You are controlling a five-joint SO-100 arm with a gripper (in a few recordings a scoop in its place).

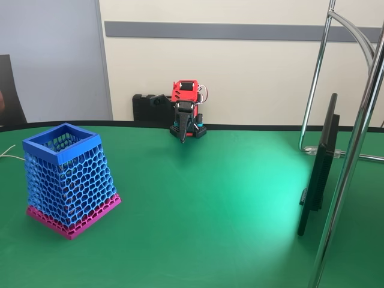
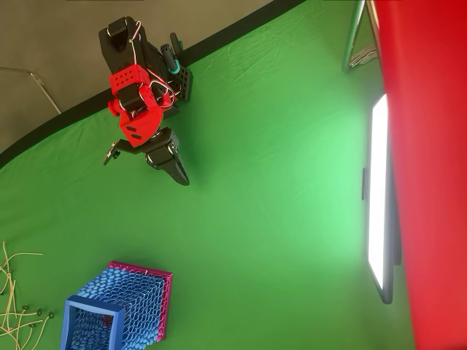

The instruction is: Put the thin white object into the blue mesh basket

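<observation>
Sticks [image 2: 18, 306] litter the green table [image 2: 277, 219] beside the blue mesh basket [image 2: 120, 310], well apart from the pressed-together tool [image 2: 181, 175].

— How does the arm [image 1: 185, 99] sit?
— Folded up over its base at the far edge of the table, red upper parts on top, black parts below.
— And the gripper [image 1: 182, 136]?
— It points down in the fixed view, its dark fingers [image 2: 179, 172] drawn together to a point. In the overhead view, they hold nothing.
</observation>
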